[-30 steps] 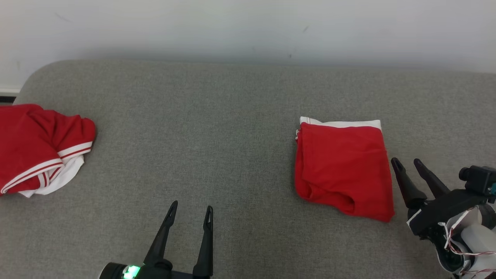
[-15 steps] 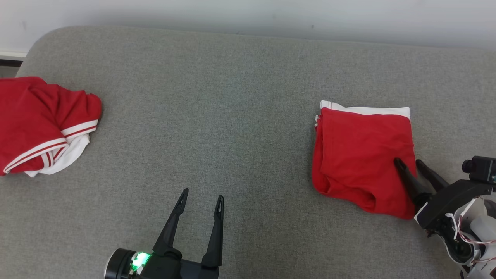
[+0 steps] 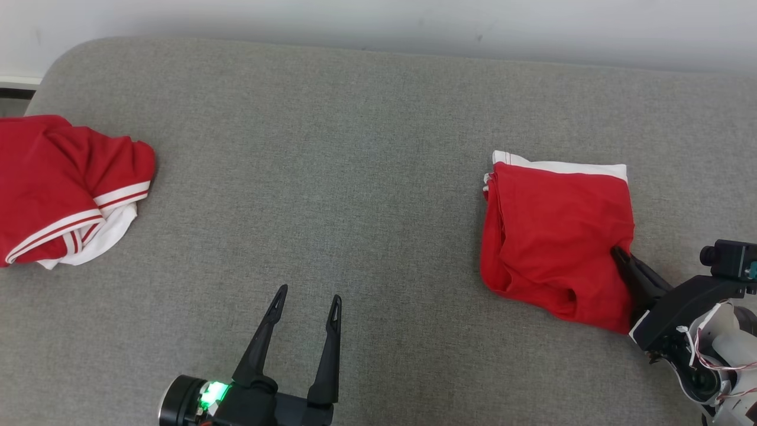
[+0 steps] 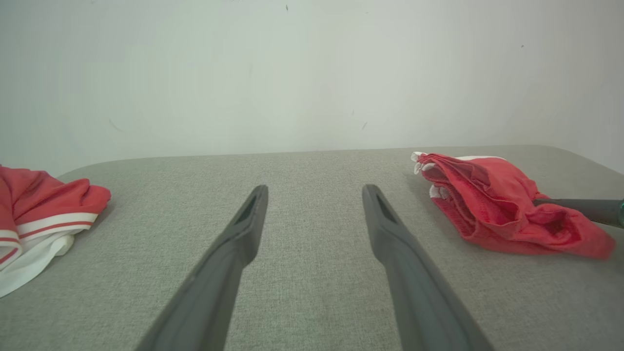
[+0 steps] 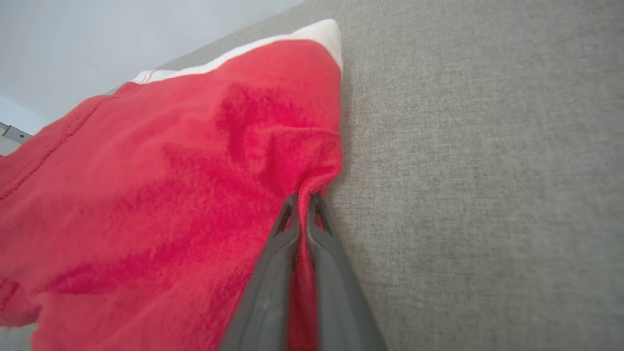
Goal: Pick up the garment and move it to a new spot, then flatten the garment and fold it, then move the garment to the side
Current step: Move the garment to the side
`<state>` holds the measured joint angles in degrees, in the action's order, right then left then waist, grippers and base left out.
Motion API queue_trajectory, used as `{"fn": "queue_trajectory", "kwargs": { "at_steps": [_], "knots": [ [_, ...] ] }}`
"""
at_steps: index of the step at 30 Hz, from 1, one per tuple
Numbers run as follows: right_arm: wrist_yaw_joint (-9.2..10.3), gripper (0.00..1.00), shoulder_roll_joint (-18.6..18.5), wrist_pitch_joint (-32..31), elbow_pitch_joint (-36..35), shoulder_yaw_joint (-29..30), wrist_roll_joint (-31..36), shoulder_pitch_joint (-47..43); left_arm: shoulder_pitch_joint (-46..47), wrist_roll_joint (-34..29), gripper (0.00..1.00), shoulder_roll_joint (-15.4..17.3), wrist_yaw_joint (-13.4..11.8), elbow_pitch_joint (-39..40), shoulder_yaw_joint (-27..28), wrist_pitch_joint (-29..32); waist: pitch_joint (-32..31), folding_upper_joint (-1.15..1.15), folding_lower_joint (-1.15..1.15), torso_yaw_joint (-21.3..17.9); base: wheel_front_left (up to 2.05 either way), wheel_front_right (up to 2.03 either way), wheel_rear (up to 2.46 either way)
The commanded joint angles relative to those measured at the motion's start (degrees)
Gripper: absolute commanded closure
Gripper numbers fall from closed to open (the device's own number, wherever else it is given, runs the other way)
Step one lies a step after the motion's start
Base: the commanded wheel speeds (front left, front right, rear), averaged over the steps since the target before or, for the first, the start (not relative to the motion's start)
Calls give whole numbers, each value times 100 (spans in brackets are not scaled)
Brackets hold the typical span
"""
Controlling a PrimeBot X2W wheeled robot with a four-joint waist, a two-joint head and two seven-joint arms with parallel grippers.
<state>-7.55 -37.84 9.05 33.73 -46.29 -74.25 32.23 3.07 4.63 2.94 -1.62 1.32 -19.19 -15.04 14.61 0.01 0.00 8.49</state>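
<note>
**Red folded garment with a white band (image 3: 550,248), pinched at its edge**

We see it lying on the right part of the grey fabric-covered surface (image 3: 331,148), its white band towards the pale wall (image 3: 378,18). Our right hand (image 3: 621,255) has its two dark fingers pressed together on the garment's right-hand edge, with a small ridge of red cloth gathered between the tips. Our left hand (image 3: 309,294) is well apart from it, near the front middle, fingers spread wide and holding nothing. A crumpled red garment with white stripes (image 3: 59,183) lies at the far left.
</note>
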Motion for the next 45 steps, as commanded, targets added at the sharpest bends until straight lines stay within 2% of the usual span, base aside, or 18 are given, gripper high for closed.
{"fn": "queue_trajectory", "kwargs": {
  "at_steps": [1,11,19,29,36,45],
  "knots": [
    [14,100,-57,61,-3,-52,-46,53,52,-48,0,-9,-29,1,20,-19,-5,-1,0,-27,0,0,0],
    [14,100,-276,332,-111,-410,8,296,40,-109,0,-9,4,-12,99,-18,32,-1,0,-415,0,0,0],
    [14,100,-320,522,-193,-524,-189,411,166,-222,0,12,103,-50,165,-19,170,-1,0,-957,0,0,0],
    [14,100,-109,612,-222,-568,-238,376,248,-356,0,163,195,-70,249,-19,316,-1,0,-1768,0,0,0],
    [14,100,102,617,-265,-302,-38,333,318,-434,0,296,229,-61,261,-18,447,-1,0,-2297,0,0,0],
    [14,100,261,619,-355,-90,260,374,461,-483,0,442,279,-88,207,-18,651,-1,0,-2725,0,0,0]
  ]
}}
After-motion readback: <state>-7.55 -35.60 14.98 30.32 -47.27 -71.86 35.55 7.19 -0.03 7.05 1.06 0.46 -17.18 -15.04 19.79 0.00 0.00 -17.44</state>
